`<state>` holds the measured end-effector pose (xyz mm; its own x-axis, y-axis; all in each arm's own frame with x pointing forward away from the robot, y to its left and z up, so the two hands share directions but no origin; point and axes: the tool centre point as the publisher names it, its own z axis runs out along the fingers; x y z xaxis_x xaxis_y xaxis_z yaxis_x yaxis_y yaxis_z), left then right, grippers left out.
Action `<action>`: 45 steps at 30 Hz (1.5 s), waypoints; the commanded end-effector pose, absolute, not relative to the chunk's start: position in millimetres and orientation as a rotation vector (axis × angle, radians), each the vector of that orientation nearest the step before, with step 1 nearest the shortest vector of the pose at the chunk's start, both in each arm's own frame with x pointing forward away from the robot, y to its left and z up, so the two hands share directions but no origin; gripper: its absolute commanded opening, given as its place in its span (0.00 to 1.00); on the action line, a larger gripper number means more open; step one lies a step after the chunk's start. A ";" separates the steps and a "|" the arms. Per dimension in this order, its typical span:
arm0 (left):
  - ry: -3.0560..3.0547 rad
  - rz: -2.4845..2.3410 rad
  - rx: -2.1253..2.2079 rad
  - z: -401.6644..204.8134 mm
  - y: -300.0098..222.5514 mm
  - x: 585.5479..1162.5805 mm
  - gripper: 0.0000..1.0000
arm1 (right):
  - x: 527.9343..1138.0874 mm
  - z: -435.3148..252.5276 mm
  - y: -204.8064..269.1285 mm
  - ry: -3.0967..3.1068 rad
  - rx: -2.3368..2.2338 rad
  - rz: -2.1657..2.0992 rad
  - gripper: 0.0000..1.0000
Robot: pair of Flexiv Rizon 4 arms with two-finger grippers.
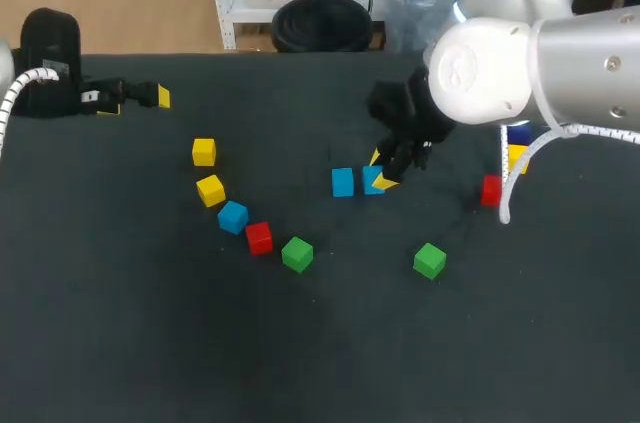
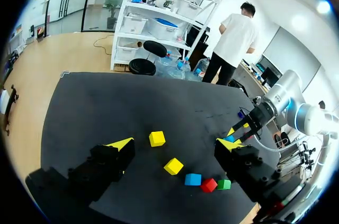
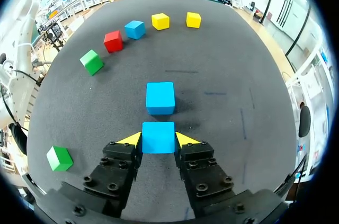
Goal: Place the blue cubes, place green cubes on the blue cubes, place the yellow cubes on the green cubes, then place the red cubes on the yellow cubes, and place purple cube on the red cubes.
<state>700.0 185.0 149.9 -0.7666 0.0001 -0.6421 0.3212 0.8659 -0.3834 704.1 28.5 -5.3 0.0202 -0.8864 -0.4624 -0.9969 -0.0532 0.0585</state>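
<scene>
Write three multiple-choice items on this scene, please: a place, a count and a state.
1. The blue cube in the right gripper sits: A) beside another blue cube; B) on a green cube; C) under a red cube.
2. Green cubes in sight: A) one; B) two; C) four.
3. The left gripper is: A) open; B) shut on a yellow cube; C) shut on a red cube.
Key: 1A, both blue cubes lie side by side; 2B, head view shows two; 3A, its fingers stand wide apart.
</scene>
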 end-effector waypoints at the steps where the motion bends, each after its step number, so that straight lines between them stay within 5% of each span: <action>1: 2.374 -0.636 0.231 150.0 185.0 700.0 1.00 | 705.6 -5.5 28.8 1.944 -2.018 0.557 0.18; 3: 2.374 -0.636 0.231 150.0 185.0 700.0 1.00 | 705.6 -5.5 28.8 1.945 -2.018 0.558 0.28; 16: 2.374 -0.636 0.231 150.0 185.0 700.0 1.00 | 706.0 -5.5 29.4 1.948 -2.018 0.557 0.47; 18: 2.374 -0.636 0.231 150.0 185.0 700.0 1.00 | 705.9 -5.4 29.4 1.949 -2.017 0.558 0.87; 22: 2.374 -0.636 0.231 150.0 185.0 700.0 1.00 | 705.7 -4.7 29.6 1.948 -2.016 0.558 1.00; 45: 2.374 -0.636 0.231 150.0 185.0 700.0 1.00 | 693.0 19.3 16.1 1.956 -1.977 0.508 1.00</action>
